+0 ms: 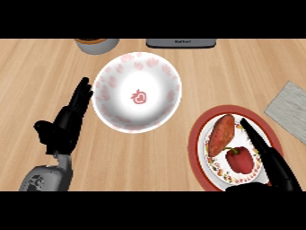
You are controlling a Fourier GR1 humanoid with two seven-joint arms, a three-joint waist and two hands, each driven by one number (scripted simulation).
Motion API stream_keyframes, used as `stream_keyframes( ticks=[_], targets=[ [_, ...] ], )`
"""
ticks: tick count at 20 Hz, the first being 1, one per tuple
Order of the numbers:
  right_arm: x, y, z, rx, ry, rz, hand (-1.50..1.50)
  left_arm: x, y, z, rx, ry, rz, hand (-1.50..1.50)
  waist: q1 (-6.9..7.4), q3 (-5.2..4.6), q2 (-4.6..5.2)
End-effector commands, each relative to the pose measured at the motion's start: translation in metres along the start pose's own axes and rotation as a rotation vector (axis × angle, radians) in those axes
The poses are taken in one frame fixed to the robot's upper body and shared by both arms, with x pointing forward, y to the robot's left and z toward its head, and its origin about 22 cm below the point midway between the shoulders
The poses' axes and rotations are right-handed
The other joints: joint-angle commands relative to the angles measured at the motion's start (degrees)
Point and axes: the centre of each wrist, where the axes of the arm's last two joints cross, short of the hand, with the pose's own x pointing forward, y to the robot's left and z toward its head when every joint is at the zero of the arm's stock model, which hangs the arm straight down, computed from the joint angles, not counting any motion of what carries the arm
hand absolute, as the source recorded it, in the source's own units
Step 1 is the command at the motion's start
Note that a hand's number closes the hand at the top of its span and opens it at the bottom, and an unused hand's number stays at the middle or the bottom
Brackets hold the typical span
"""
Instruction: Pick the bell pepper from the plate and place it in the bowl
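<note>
Right hand (277,168) shows at the plate's near right edge. Its fingers (253,134) are straight and open and hold nothing. They lie over the plate (194,144), just right of the red bell pepper (240,160); I cannot tell if they touch it. The pepper sits on the plate's near half, beside a sweet potato (221,134). I think the hand should slide left over the pepper, close around its sides, miss the sweet potato, then lift straight up. The bowl (119,112) stands left of the plate, further away. The left hand (66,123) rests open left of it, above the surface (148,161).
</note>
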Motion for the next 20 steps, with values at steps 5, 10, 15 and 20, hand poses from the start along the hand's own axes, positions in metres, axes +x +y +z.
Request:
stream_keyframes(
  ticks=[5,10,15,20],
  targets=[
    [0.002,0.015,-0.008,0.088,-0.039,0.037,1.5,0.002,0.018,0.0,-0.012,-0.002,0.012,0.0,-0.02,0.02,-0.01],
    [-0.009,0.018,-0.01,0.153,-0.149,0.208,1.5,0.006,0.003,0.0,-0.002,0.006,0.005,0.0,0.08,0.03,-0.04],
    [-0.01,0.038,-0.004,0.148,-0.162,0.108,1.5,0.0,0.006,-0.006,0.005,0.006,-0.004,0.0,0.0,0.03,-0.01],
    [0.074,0.108,-0.003,0.518,-0.394,0.027,1.5,0.007,-0.004,-0.007,-0.036,-0.014,-0.001,0.0,2.22,-0.09,0.06]
  ],
)
